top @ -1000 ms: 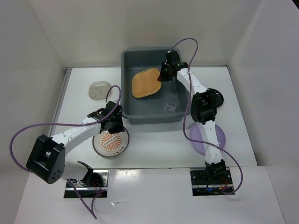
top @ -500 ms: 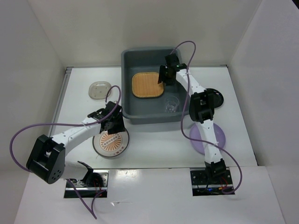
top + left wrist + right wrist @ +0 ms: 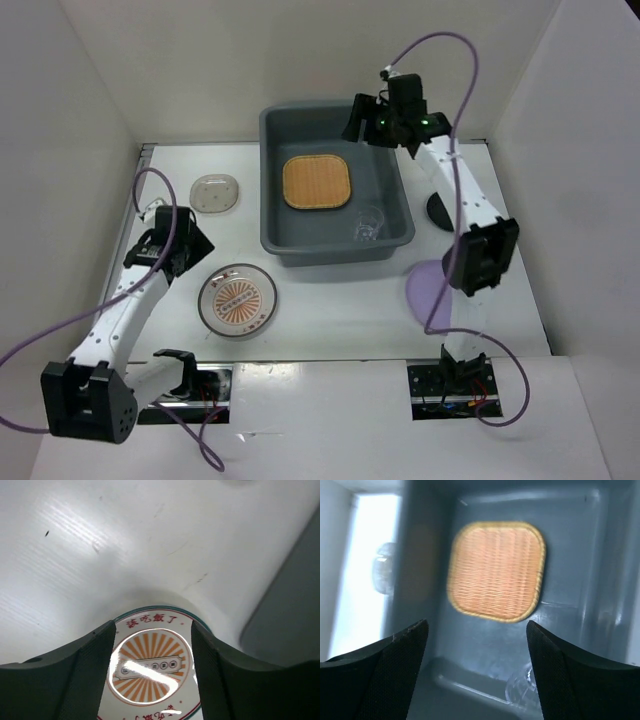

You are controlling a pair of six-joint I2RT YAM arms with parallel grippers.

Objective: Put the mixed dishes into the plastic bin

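The grey-blue plastic bin (image 3: 392,190) stands at the table's middle back. The woven bamboo tray (image 3: 316,183) lies flat on its floor, and the clear glass cup (image 3: 367,224) sits in its near right corner. My right gripper (image 3: 360,118) hovers open over the bin's far rim, holding nothing; its wrist view looks down on the tray (image 3: 496,571) and cup (image 3: 522,687). The sunburst plate (image 3: 237,300) rests on the table in front of the bin. My left gripper (image 3: 182,243) is open, up and left of that plate (image 3: 152,665), not touching it.
A small beige dish (image 3: 214,192) lies left of the bin. The lilac plate (image 3: 428,292) and the small black dish (image 3: 437,210) sit right of the bin, both partly hidden by my right arm. White walls close in the table on three sides.
The right gripper opened, let the bamboo tray drop flat into the bin, and rose toward the far rim. The left gripper opened wider and pulled back left, away from the sunburst plate.
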